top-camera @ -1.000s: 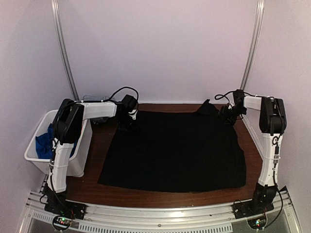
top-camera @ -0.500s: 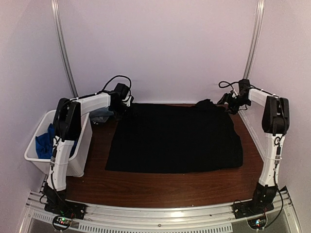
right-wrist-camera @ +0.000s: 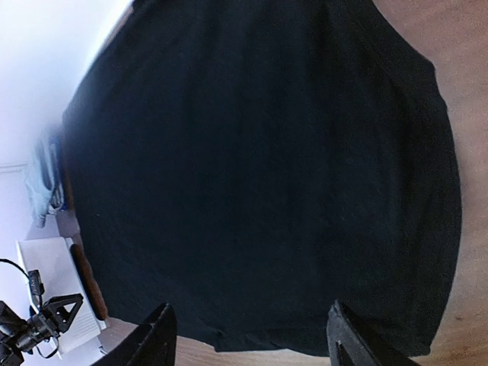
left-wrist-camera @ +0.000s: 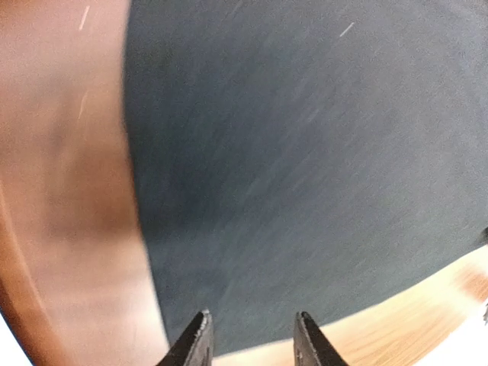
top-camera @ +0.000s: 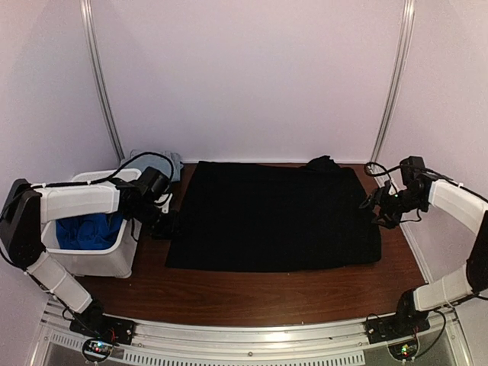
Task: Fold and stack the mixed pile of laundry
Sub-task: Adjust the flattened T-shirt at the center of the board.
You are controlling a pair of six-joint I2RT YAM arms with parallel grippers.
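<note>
Both arms have pulled away from the top corners of the black cloth (top-camera: pixel 274 217) since half a second ago. The left fingers (top-camera: pixel 162 223) have swung down to the cloth's left edge, and the right fingers (top-camera: pixel 379 210) have dropped to its right edge. The cloth itself has not shifted in that time.

It lies spread flat across the middle of the worktop (top-camera: pixel 267 293), smooth apart from a small bunched bit at its upper right edge. As I judge it, the spreading is done and no fold has yet been made. The stacking is all still to come. Bright blue fabric (top-camera: pixel 88 229) waits in the white bin (top-camera: pixel 91 259) at the left of the frame. A grey-blue piece (top-camera: pixel 156 160) sits just behind the bin at upper left.

Neither arm holds anything. The left wrist view is blurred, but its fingers are parted with only cloth and bare wood beneath, close to the cloth's edge. The right wrist view shows its fingers spread wide, with the whole cloth stretching away above them. Each pair is just beside a side edge of the cloth, and whether either touches it I cannot tell.
</note>
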